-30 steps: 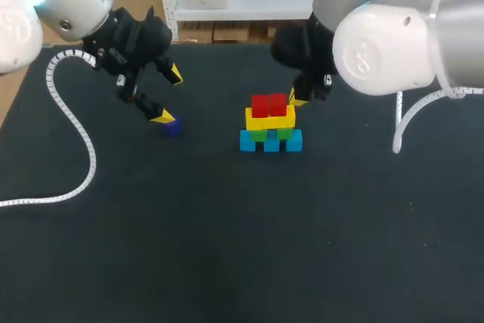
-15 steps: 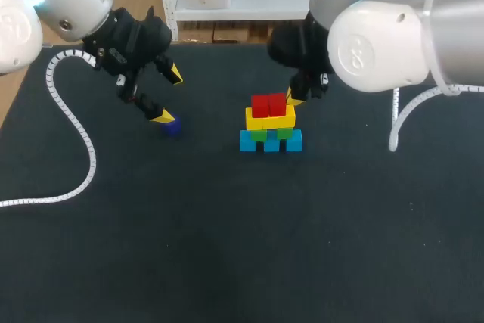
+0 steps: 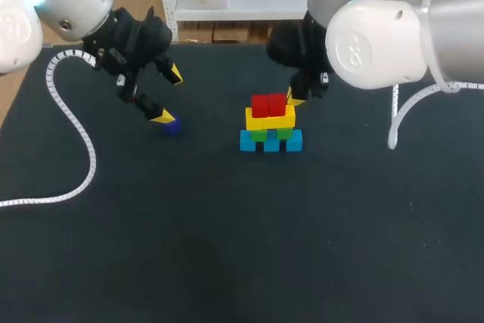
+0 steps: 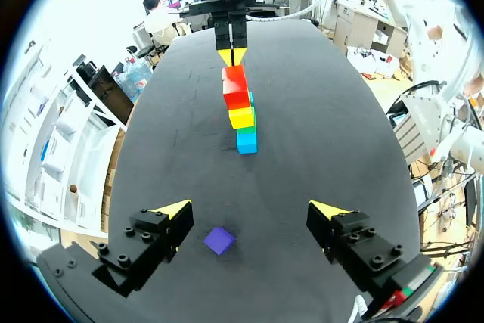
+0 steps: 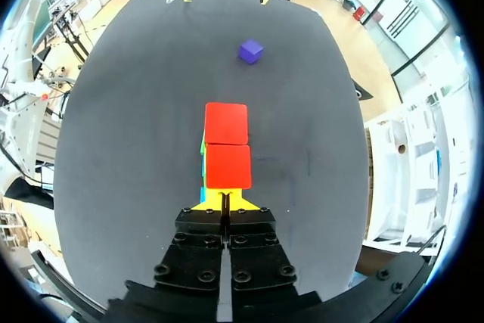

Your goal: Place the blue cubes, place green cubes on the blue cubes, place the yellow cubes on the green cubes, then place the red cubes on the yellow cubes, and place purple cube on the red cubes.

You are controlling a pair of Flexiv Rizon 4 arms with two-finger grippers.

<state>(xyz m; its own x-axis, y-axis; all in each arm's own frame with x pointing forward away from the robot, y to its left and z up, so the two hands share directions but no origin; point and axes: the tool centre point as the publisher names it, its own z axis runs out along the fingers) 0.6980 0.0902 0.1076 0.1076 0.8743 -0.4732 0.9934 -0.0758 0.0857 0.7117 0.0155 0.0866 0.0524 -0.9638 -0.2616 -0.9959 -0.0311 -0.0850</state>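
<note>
A stack stands mid-table: blue cubes (image 3: 271,142) at the base, green cubes (image 3: 271,133) on them, then yellow cubes (image 3: 270,118), with two red cubes (image 3: 269,104) on top. The red cubes (image 5: 225,145) lie just ahead of my right gripper (image 5: 224,200), which is shut and empty, at the right end of the stack (image 3: 296,98). A purple cube (image 3: 173,128) lies alone on the mat to the left. My left gripper (image 3: 168,96) hangs open over it. In the left wrist view the purple cube (image 4: 219,240) sits between and below the spread fingers, nearer one, untouched.
A white coiled cable (image 3: 72,119) trails across the mat's left side. The black mat (image 3: 242,247) stretches bare towards the front. From the left wrist view, the stack (image 4: 238,107) and my right gripper (image 4: 231,54) stand straight ahead.
The right arm's bulk has drifted slightly to the left while its gripper stays at the right end of the stack. The left arm and the cubes have not moved.
</note>
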